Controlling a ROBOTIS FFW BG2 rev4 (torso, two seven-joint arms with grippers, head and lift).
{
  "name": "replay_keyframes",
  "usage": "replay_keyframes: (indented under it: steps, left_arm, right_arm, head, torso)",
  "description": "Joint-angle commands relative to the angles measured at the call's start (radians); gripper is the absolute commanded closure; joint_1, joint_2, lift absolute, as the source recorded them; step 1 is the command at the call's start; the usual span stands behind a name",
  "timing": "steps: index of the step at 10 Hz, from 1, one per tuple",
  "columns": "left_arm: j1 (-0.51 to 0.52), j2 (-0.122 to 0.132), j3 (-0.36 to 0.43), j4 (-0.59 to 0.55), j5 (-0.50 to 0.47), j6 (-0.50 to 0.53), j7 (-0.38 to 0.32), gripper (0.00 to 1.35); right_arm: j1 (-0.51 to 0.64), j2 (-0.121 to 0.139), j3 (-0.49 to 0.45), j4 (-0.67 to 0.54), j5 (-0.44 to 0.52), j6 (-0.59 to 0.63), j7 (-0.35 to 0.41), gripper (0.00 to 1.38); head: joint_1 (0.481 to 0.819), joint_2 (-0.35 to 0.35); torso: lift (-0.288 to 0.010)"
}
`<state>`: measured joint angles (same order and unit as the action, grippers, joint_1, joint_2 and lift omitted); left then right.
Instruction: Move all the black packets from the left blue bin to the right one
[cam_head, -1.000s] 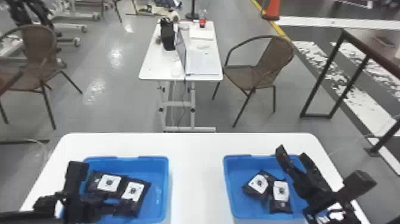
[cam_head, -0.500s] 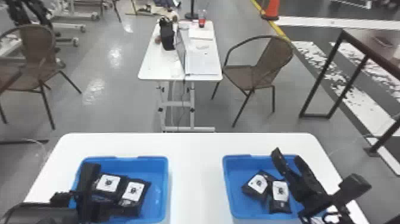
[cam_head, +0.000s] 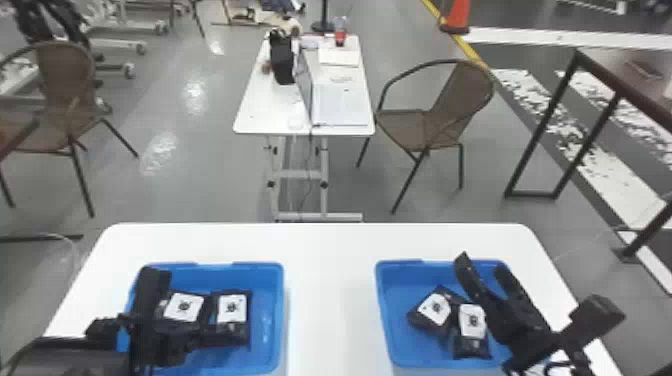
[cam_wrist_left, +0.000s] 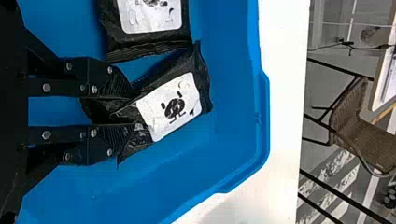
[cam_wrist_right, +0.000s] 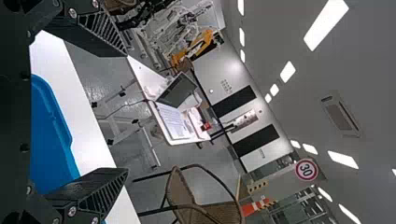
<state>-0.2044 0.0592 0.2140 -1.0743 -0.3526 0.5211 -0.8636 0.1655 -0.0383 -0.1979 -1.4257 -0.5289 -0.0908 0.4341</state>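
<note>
Inside the left blue plastic bin (cam_wrist_left: 265, 116), my left black two-fingered gripper (cam_wrist_left: 125, 112) is closed on one end of a white-labelled, rectangular black packet (cam_wrist_left: 170, 106); such off-centre purchase risks slippage.
</note>
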Motion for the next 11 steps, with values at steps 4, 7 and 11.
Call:
replay_keyframes:
  steps: [4,7,11]
  left_arm:
    - [0.135,-0.002,0.016,-0.216,0.182,-0.047,-0.009,1.2]
    - [0.126,0.005,-0.058,-0.372,0.219,-0.059,-0.147,1.2]
    - [-0.033,0.031,-0.265,-0.355,0.092,-0.274,-0.302,1.19]
  right_arm:
    - [0.109,0.008,-0.003,-0.209,0.287,-0.001,-0.005,0.15]
    - [0.157,0.039,-0.001,-0.249,0.308,0.002,-0.003,0.14]
    - [0.109,0.039,0.015,-0.236,0.227,0.033,0.046,0.15]
  head:
    - [0.695,-0.063]
    - [0.695,-0.065]
    - [0.695,-0.156]
  torso:
    - [0.0]
    - [0.0]
    - [0.0]
